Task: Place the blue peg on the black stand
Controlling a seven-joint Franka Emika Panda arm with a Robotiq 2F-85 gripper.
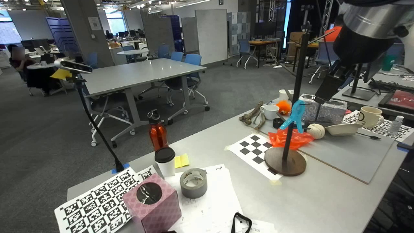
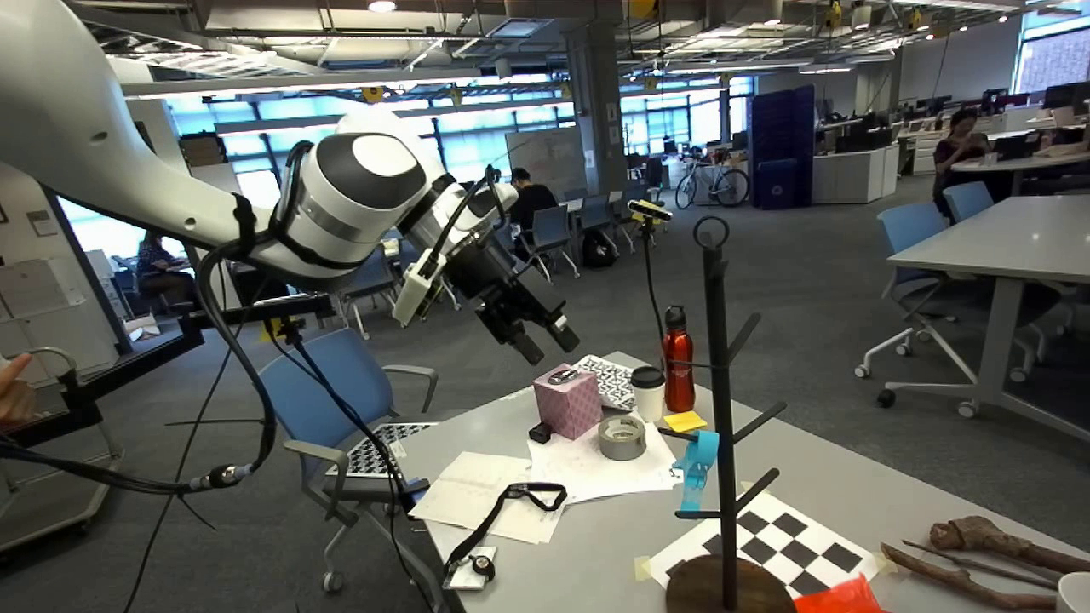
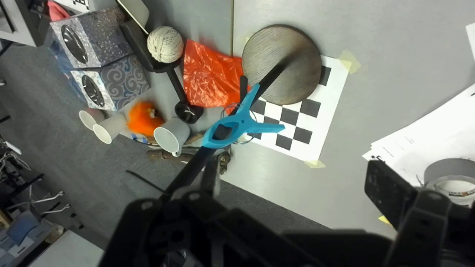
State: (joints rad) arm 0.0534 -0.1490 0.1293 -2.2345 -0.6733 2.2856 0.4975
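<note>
Light-blue plastic marks the blue peg (image 1: 297, 115), which hangs on a short prong (image 2: 673, 435) of the black stand (image 2: 722, 383), its legs pointing downward. The stand's round brown base (image 3: 282, 40) overlaps a checkered sheet (image 3: 289, 115) on the table (image 1: 323, 200), with crumpled orange-red plastic (image 3: 213, 78) just beside it. In an exterior view the gripper (image 2: 546, 340) hangs higher than the peg and clear of it, its fingers spread apart.

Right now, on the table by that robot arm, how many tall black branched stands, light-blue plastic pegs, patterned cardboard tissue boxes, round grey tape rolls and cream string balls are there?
Black branched stand: 1
Blue peg: 1
Pink tissue box, grey floral tissue box and grey swirled tissue box: 3
Tape roll: 1
String ball: 1
Total: 7
</note>
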